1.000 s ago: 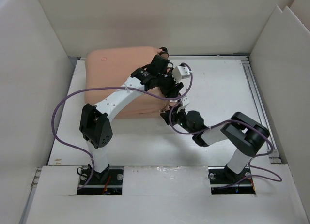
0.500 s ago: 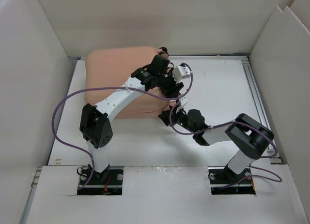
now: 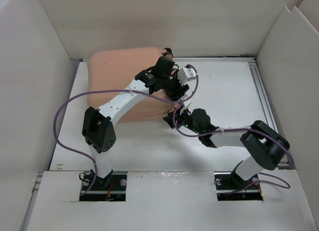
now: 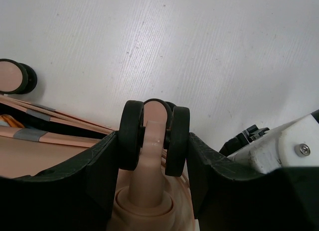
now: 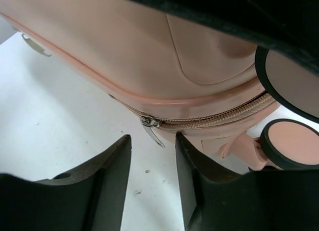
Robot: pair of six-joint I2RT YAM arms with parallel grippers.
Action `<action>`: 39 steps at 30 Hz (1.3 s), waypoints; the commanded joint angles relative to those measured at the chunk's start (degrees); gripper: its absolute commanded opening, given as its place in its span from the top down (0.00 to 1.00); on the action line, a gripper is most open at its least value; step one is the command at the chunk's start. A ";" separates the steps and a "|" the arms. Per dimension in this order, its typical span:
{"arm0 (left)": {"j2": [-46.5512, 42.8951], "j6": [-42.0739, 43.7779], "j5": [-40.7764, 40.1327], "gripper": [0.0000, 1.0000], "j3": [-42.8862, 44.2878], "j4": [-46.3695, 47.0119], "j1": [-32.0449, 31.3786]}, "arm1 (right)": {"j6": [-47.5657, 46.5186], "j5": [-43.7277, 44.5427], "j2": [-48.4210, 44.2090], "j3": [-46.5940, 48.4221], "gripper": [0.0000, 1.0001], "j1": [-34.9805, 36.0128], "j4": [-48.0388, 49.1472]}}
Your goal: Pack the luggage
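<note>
Clerk: Item one, largest. The table (image 3: 224,91), white, walled on three sides.

Checker: Item two?

Clerk: The luggage (image 3: 119,81), salmon-pink hard shell. It lies flat at the far left of the table with its wheeled end toward the middle. The lid is down.

Checker: And the arms?

Clerk: Both meet at its near right corner. The left gripper (image 4: 154,141) is clenched on a caster wheel (image 4: 132,136), one finger pressed against each black tyre. The right gripper (image 5: 152,156) sits low beside the shell, jaws apart and grasping nothing.

Checker: Smaller items.

Clerk: The zipper (image 5: 214,120) runs along the seam, its teeth parted to the right of the slider. Whether the seam to the left of the slider is joined, I cannot tell. The pull tab (image 5: 151,128) is metal and hangs from the slider, with its tip just at the mouth of the right jaws and not pinched.

Checker: Step in hand?

Clerk: By my reading, closing up. The left arm braces the case by its wheel while the right lines up on the tab.

Checker: Next move calls for?

Clerk: A slight advance so the tab sits squarely between the jaws, then a firm pinch. After that comes a pull along the seam, not away from it. The tab is thin and hangs loose, so it could slip aside. The left hold ought to remain firm so the case does not slide.
</note>
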 commanded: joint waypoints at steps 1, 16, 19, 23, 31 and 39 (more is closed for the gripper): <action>-4.59 -2.77 3.95 1.00 1.80 5.15 -1.67 | -1.90 6.29 0.17 6.33 0.55 -0.27 7.91; -5.12 -2.77 3.95 1.00 1.80 5.68 -1.67 | 2.14 13.86 4.04 7.39 0.85 3.08 11.32; -5.12 -3.30 3.95 1.00 1.80 6.20 -1.67 | 2.14 13.34 4.04 5.72 0.68 3.08 14.31; -5.12 -3.30 3.95 1.00 1.80 6.20 -1.67 | 2.14 13.95 4.57 5.01 0.46 4.31 14.84; -5.12 -3.30 3.95 1.00 2.33 6.73 -1.67 | 0.65 16.15 5.10 3.87 0.43 6.06 14.93; -4.59 -3.30 3.42 1.00 2.85 6.73 -1.67 | 0.65 17.28 1.49 -0.97 0.35 6.06 14.77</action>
